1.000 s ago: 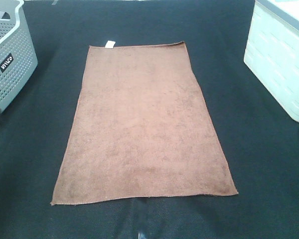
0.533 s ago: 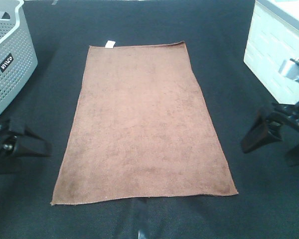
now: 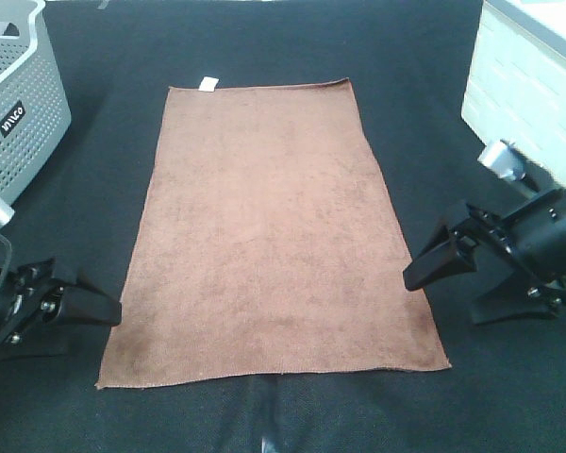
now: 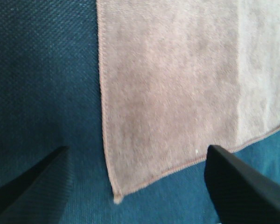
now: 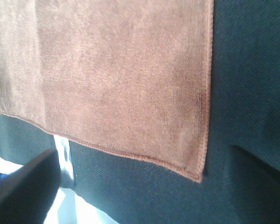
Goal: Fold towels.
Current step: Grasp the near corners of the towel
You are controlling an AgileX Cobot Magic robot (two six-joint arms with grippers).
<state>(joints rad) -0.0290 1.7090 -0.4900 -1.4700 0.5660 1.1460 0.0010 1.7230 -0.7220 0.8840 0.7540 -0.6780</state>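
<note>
Grey perforated basket (image 3: 19,104) is sitting at the upper left of the exterior frame. Left gripper (image 3: 92,332) is hovering at the lower left, jaws spread wide and holding nothing, one finger pointing at the left long edge of the towel (image 3: 264,236); whether it is touching the cloth cannot be told. Towel, brown, is lying flat and unfolded at the centre of the black table cover (image 3: 424,94), long axis running from the bottom of the frame toward the top, white tag (image 3: 207,84) showing on the far short edge. Right gripper (image 3: 441,300) is hanging at the lower right, jaws likewise parted and empty, just beside the right long edge. White crate (image 3: 528,123) is standing at the upper right. Wrist views are showing the near-left corner (image 4: 115,198) and the near-right corner (image 5: 198,178) each lying between that arm's open fingers. Judgement: no fold is made yet. Each arm is sitting about equally near its own corner, so the coming move is likely calling for a paired pinch there, carrying the near short edge along the long axis toward the tagged edge.
</note>
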